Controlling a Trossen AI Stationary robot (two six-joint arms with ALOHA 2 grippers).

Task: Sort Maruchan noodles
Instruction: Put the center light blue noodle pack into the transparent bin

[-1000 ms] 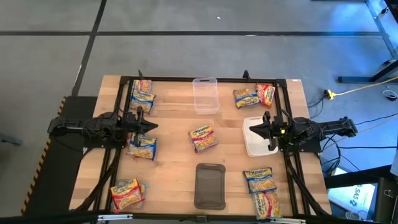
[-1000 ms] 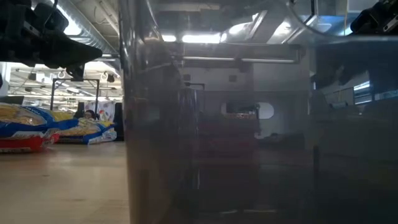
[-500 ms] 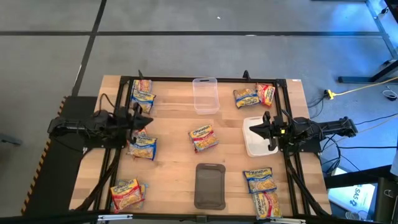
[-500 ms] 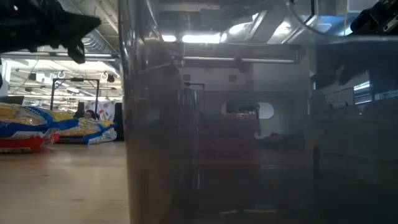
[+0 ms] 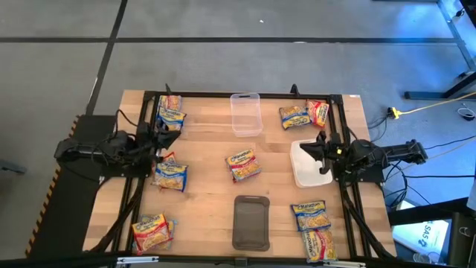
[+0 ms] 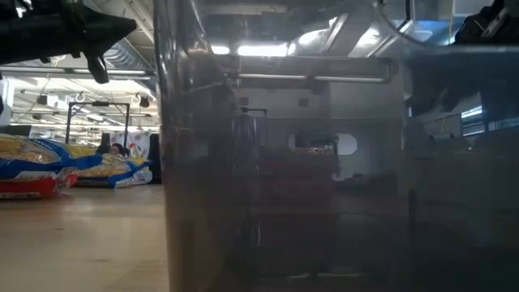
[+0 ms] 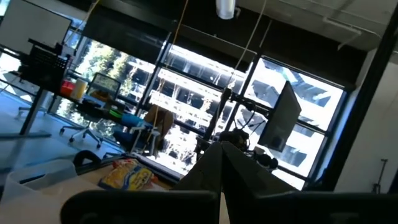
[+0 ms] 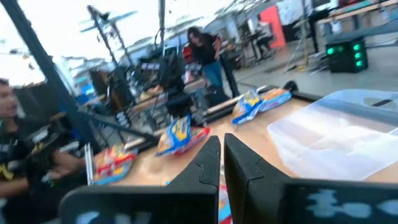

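High view: clear tub [image 5: 245,113], white tray [image 5: 305,170] without packets; both claws closed, holding nothing.

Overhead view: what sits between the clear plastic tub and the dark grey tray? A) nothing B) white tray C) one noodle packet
C: a single yellow-orange noodle packet lies on the wood between the clear plastic tub and the dark grey tray; the white tray sits off to the right.

Matt pale wood table [image 5: 208,193]; glossy crinkly plastic packets [image 5: 243,164]; clear smooth plastic tub [image 5: 246,114].
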